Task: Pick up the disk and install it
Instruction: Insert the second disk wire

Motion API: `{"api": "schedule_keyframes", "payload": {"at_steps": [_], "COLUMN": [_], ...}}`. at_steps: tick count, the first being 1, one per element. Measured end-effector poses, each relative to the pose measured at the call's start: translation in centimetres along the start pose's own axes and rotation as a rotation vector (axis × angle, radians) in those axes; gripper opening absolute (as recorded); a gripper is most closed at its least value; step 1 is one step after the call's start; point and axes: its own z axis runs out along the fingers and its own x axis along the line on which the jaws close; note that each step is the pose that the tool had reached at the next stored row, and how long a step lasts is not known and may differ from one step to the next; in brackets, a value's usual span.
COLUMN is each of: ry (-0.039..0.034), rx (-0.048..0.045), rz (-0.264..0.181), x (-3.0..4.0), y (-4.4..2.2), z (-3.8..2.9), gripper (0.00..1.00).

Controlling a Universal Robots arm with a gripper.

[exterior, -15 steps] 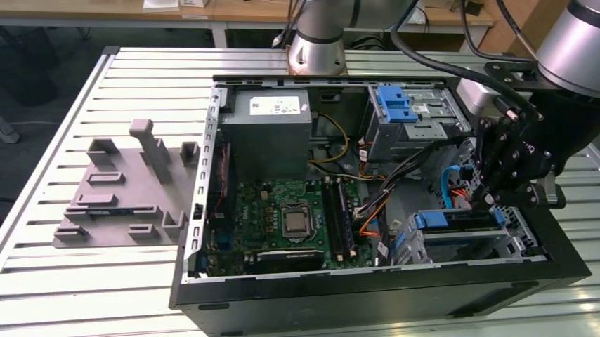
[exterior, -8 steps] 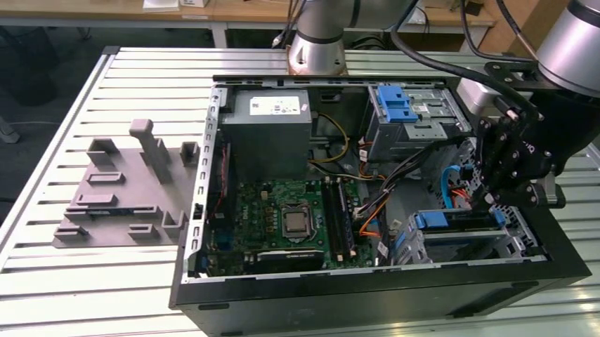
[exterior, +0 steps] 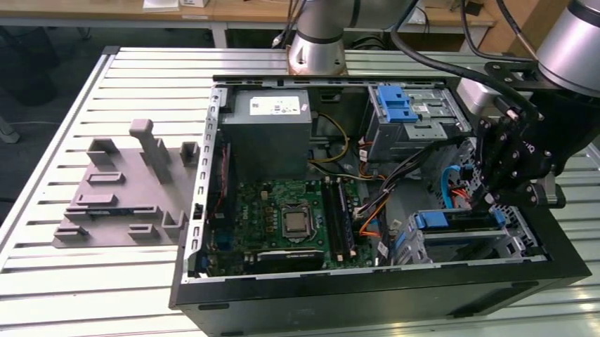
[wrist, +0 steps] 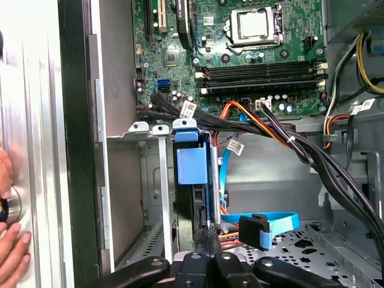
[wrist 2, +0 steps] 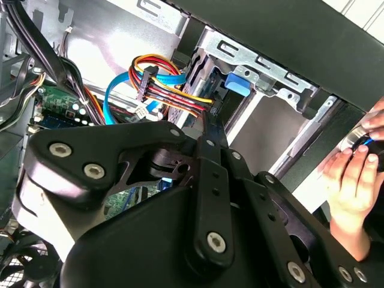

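The disk [exterior: 457,220] stands on edge in the metal drive cage [exterior: 487,246] at the front corner of the open computer case, on the exterior view's right. Its blue carrier frame [wrist: 192,165] shows between the cage rails, and its blue tab [wrist 2: 237,83] sticks out at the cage mouth. My gripper [exterior: 482,205] hangs inside the case just above the cage. The fingers [wrist: 201,240] are shut, with their tips [wrist 2: 207,123] pressed together at the disk's cable-side edge. Nothing shows between them.
Red, yellow and blue cables [wrist 2: 159,81] run close beside my fingertips. A second cage with a blue latch [exterior: 398,105] sits at the case's far side. A grey fixture with posts [exterior: 122,189] lies at the exterior view's left. A person's hand [wrist 2: 354,180] rests beside the case.
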Motion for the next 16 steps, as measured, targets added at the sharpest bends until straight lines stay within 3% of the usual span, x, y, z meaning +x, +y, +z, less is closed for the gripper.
{"api": "schedule_keyframes", "payload": {"at_steps": [9, 14, 15, 16], "ry": [-0.0001, -0.0005, -0.0005, -0.0005], "rx": [0.0008, 0.0012, 0.0012, 0.0012], "rz": [0.000, 0.000, 0.000, 0.000], "x": [0.06, 0.14, 0.21, 0.23], "y": [0.59, 0.82, 1.16, 1.32], "z": [-0.14, -1.01, -1.57, -1.73], "gripper": [0.11, 0.11, 0.11, 0.11]}}
